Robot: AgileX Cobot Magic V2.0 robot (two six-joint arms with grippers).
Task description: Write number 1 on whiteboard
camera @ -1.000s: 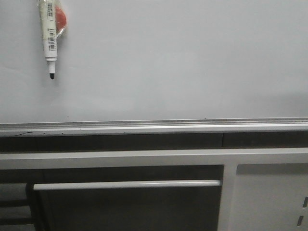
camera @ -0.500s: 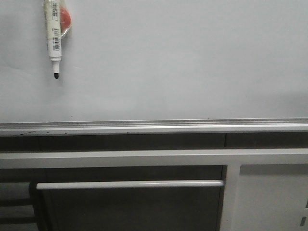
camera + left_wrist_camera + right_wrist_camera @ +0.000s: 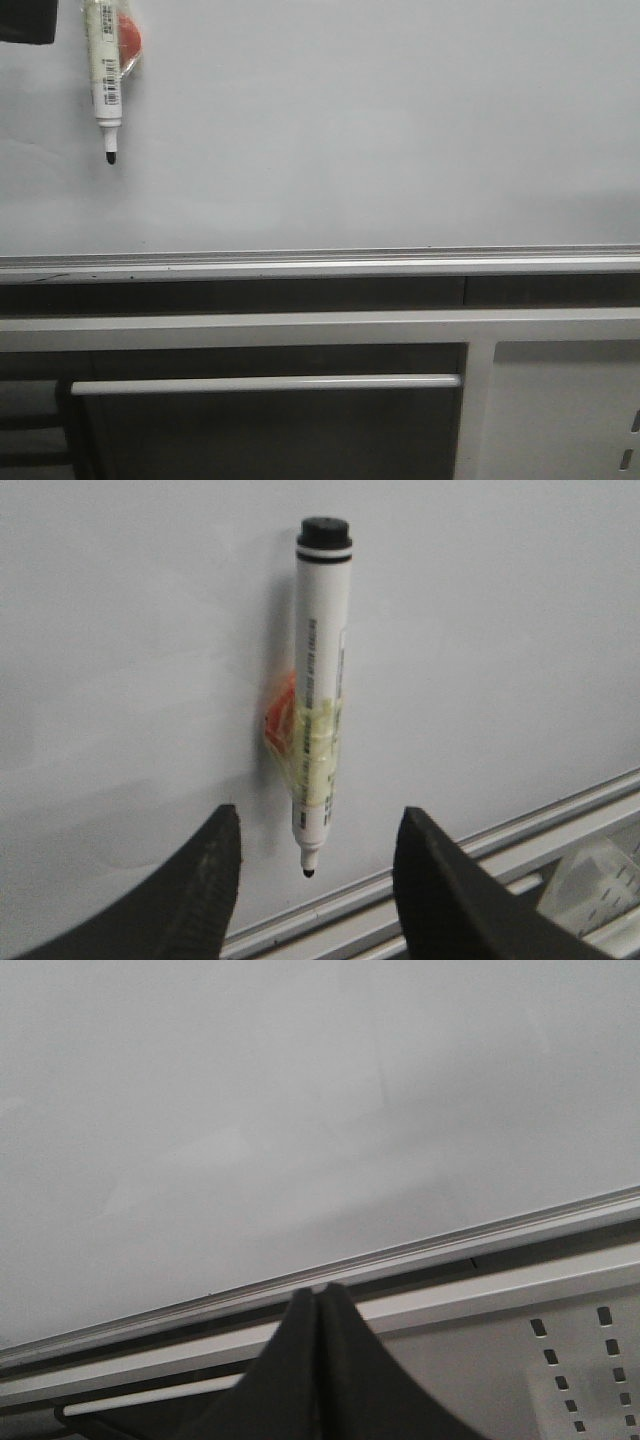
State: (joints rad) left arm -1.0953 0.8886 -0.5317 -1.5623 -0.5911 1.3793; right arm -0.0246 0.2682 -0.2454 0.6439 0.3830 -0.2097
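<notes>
A large, plain, pale grey-white glossy whiteboard (image 3: pixel 380 130) is filling the upper part of the front view, ending below in a silver aluminium rail (image 3: pixel 320 262). No number 1 is showing on it; the surface is looking bare of any stroke. Near its upper left corner, a white marker pen with a barcode label and a black tip (image 3: pixel 104 75) is hanging upright, tip down, apparently fixed flat to the board by clear tape over a small orange-red pad (image 3: pixel 127 35) behind it.

In the left wrist view, the left gripper (image 3: pixel 315 845) is facing this pen with its dark fingers spread wide, holding nothing, one finger showing to either side of the pen's lower end and not touching it. The right gripper (image 3: pixel 320 1295) is pointing at the board's lower rail with its fingers pressed together, empty.

Judging from this, the step in hand is reaching for the pen. The next move probably calls for advancing and pinching the barrel.

Below the board, grey metal cabinet panels with a pale bar handle (image 3: pixel 265 383) are showing.
</notes>
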